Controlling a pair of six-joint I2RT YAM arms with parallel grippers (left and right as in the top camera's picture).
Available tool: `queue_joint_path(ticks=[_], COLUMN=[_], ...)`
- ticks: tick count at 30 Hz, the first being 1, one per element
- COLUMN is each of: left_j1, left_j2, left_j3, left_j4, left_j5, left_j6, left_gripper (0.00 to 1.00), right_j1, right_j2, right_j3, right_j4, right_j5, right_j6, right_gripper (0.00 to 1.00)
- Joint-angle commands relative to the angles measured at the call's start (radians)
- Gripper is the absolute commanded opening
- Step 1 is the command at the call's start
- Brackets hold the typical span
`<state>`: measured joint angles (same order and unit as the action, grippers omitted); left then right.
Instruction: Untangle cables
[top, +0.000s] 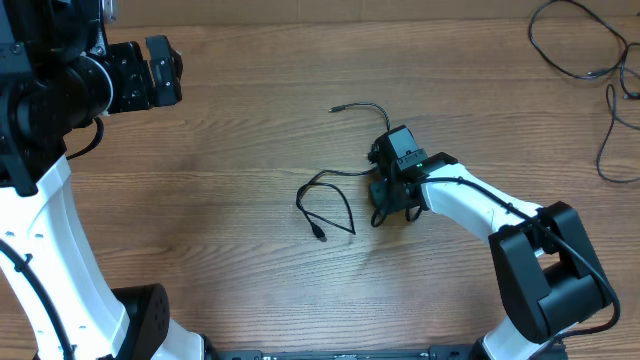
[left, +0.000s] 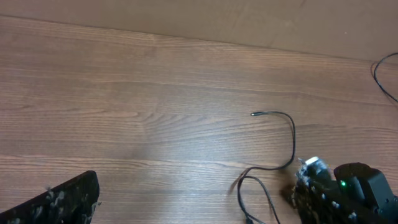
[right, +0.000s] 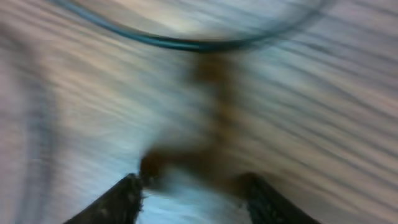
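Listing your items left to right: left gripper (top: 165, 70), held over the far left of the table (top: 230, 150), jaws wide open. Cables (top: 299, 203), thin black strands, loosely looped at the table's centre. Right gripper (top: 385, 190), down at the cables' right end, jaws spread; your wrist view is blurred.
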<state>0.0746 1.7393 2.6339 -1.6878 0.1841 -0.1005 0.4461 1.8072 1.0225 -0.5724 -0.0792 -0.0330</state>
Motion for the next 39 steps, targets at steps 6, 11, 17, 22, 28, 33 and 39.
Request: queue_joint_path(ticks=[6,11,17,22,28,33,39], left_j1=[0.004,0.004,0.004,0.004,0.004,0.004,0.004], left_j2=[0.001,0.001,0.009,0.020,0.044,0.079,0.095], left_j3=[0.005,0.005,0.005,0.005,0.005,0.005,0.005], left_j4=[-0.002,-0.002,-0.002,-0.002,-0.002,-0.002,-0.002], left_j5=[0.003,-0.008,-0.008,-0.008,-0.008,-0.007,-0.007], left_j6=[0.027,0.027,0.027,0.027,0.027,0.027,0.026], left_gripper=[1.00,1.00,1.00,1.00,1.00,1.00,1.00], right_j1=[0.160,0.277,0.388,0.398,0.404,0.418,0.418], right_j2=[-0.009,-0.037,-0.100,-0.098,-0.111,-0.168,-0.161], right_j3=[-0.004,0.055,0.134,0.116,0.125,0.161,0.117], right_j4=[0.000,-0.089,-0.092,-0.116,-0.227,-0.230,-0.143], right_j5=[-0.256,-0.159,-0.063,-0.053,-0.050,-0.013,-0.066], right_j6=[0.010,-0.002,-0.154,-0.155,-0.159,-0.217,-0.230], right_gripper=[0.64,0.49,0.67,0.65,0.59,0.60,0.62])
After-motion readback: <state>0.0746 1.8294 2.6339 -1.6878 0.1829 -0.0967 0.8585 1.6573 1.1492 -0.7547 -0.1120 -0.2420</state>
